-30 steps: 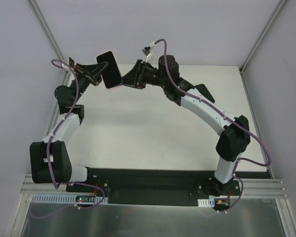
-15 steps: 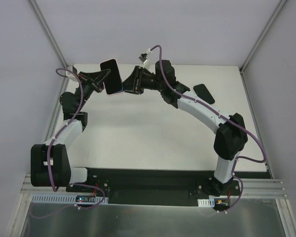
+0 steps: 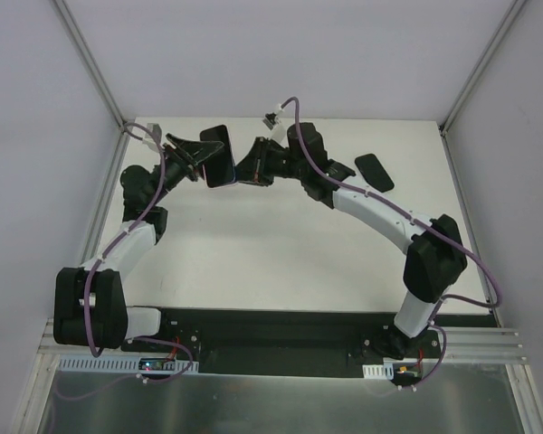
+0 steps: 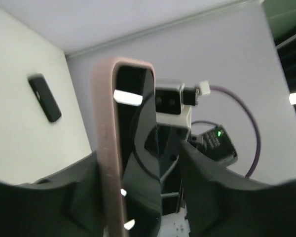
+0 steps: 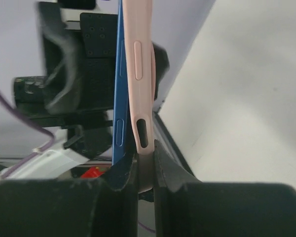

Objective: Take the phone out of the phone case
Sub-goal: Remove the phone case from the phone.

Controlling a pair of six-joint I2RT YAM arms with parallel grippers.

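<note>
Right wrist: right gripper (image 5: 145,185) pinches phone case (image 5: 138,59) end, phone (image 5: 119,98) edge proud; left gripper (image 4: 140,187) gapes. Should clamp phone only, peel slowly.

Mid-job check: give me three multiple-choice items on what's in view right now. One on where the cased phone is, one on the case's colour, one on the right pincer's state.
1. Where is the phone case?
A) lying flat on the table
B) up in the air between both pincers
C) inside a drawer

2. What colour is the case's edge?
A) salmon pink
B) green
C) yellow

3. The right pincer is:
A) wide open, clear of the case
B) resting empty on the table
C) closed on the case's end

Answers:
1 B: the top view shows it raised between the left pincer and the right pincer, off the table.
2 A: both wrist views show a pink rim.
3 C: the right wrist view shows its fingers pinching the shell's end.
</note>
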